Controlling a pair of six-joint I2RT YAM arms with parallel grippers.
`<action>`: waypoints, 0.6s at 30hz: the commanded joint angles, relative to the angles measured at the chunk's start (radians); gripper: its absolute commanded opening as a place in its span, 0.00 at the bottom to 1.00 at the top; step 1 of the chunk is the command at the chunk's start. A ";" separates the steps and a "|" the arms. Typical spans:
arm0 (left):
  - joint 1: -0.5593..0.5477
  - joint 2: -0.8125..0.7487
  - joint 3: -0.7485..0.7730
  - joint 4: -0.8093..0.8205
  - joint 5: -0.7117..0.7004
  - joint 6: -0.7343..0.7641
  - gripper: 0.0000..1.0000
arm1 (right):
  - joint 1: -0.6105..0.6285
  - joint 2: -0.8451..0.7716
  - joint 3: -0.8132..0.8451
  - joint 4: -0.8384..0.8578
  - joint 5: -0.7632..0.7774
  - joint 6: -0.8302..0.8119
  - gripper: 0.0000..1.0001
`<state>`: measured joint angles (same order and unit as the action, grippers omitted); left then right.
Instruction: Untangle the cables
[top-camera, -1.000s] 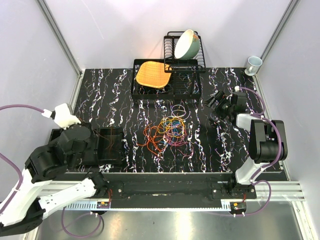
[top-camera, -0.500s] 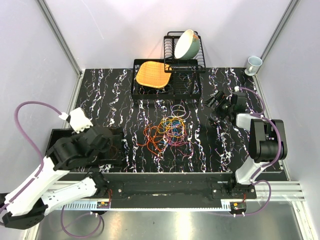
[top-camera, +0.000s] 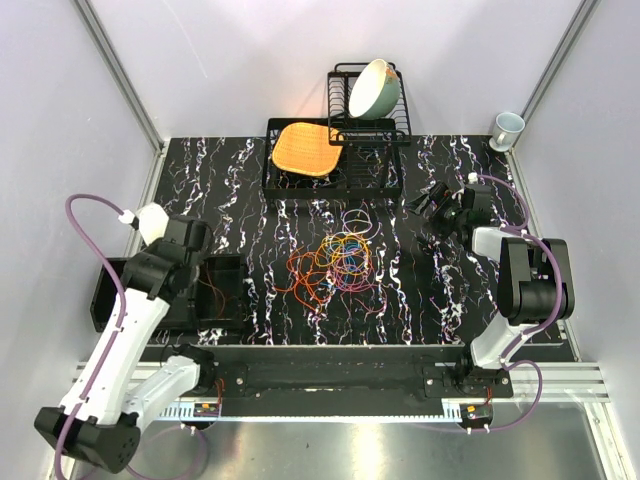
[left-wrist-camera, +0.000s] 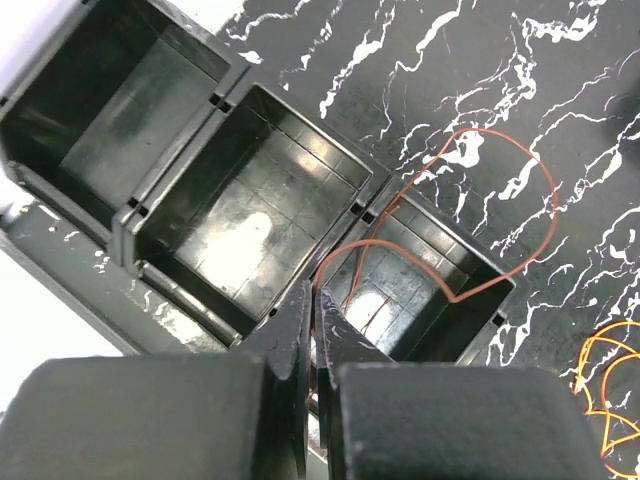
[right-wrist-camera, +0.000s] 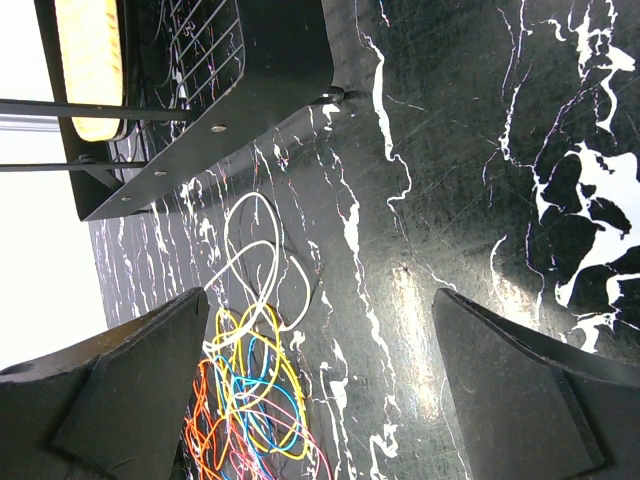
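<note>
The cables (top-camera: 335, 262) lie as a loose tangle of orange-red, yellow, blue and purple loops mid-table. They also show in the right wrist view (right-wrist-camera: 250, 410), with a pale loop (right-wrist-camera: 255, 250) at their far side. My left gripper (top-camera: 197, 272) is over the black three-compartment tray (top-camera: 105, 295). In the left wrist view it (left-wrist-camera: 315, 300) is shut on a thin orange-red cable (left-wrist-camera: 500, 140), whose loop runs from the jaws over the tray's right compartment (left-wrist-camera: 470, 300) onto the table. My right gripper (top-camera: 440, 205) is open and empty to the right of the tangle, fingers (right-wrist-camera: 150, 380) wide apart.
A black dish rack (top-camera: 368, 130) at the back holds a pale green bowl (top-camera: 374, 88) and an orange woven mat (top-camera: 305, 147). A mug (top-camera: 507, 128) stands in the back right corner. The rack's base (right-wrist-camera: 230, 80) shows in the right wrist view.
My left arm has come down and moved toward the back of the table, so the tray's right compartment is uncovered. The right arm and the tangle have not moved.
</note>
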<state>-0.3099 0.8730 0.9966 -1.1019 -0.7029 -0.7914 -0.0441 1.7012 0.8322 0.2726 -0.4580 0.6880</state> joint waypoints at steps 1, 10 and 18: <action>0.072 0.049 -0.024 0.146 0.157 0.133 0.00 | -0.003 0.005 0.041 0.033 -0.011 0.005 1.00; 0.074 0.027 -0.038 0.065 0.261 0.069 0.00 | -0.003 0.018 0.047 0.033 -0.013 0.005 1.00; 0.071 0.023 -0.013 -0.139 0.263 0.073 0.00 | -0.003 0.031 0.053 0.033 -0.021 0.008 1.00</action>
<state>-0.2420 0.9157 0.9482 -1.1358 -0.4713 -0.7158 -0.0441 1.7275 0.8478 0.2729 -0.4595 0.6899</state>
